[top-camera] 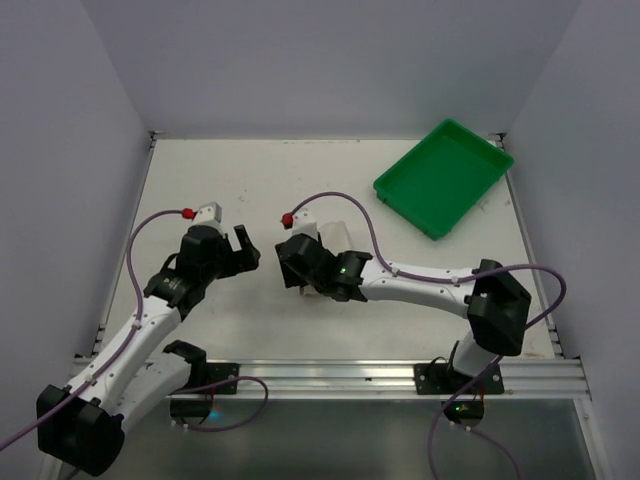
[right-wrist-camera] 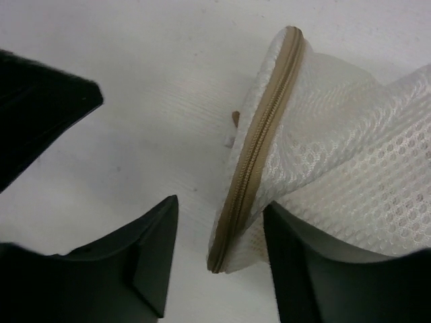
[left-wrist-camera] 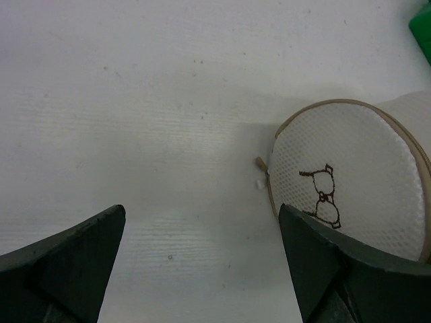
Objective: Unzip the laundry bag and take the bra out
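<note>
The laundry bag (top-camera: pixel 333 238) is a whitish round mesh case at the table's middle, partly under my right gripper (top-camera: pixel 297 265). In the right wrist view the bag (right-wrist-camera: pixel 337 168) stands tilted on edge, and its tan zip (right-wrist-camera: pixel 259 155) runs closed along the rim. My right gripper (right-wrist-camera: pixel 219 262) is open, with the bag's lower rim between the jaws, near the right finger and apart from the left one. My left gripper (top-camera: pixel 243 250) is open and empty just left of the bag. The left wrist view shows the lid (left-wrist-camera: pixel 353 178) with its bra drawing (left-wrist-camera: pixel 322 195). The bra is hidden.
A green plastic tray (top-camera: pixel 445 178) lies at the back right, and its corner shows in the left wrist view (left-wrist-camera: pixel 421 28). The left gripper's dark finger (right-wrist-camera: pixel 40 111) shows at the left of the right wrist view. White walls enclose the table.
</note>
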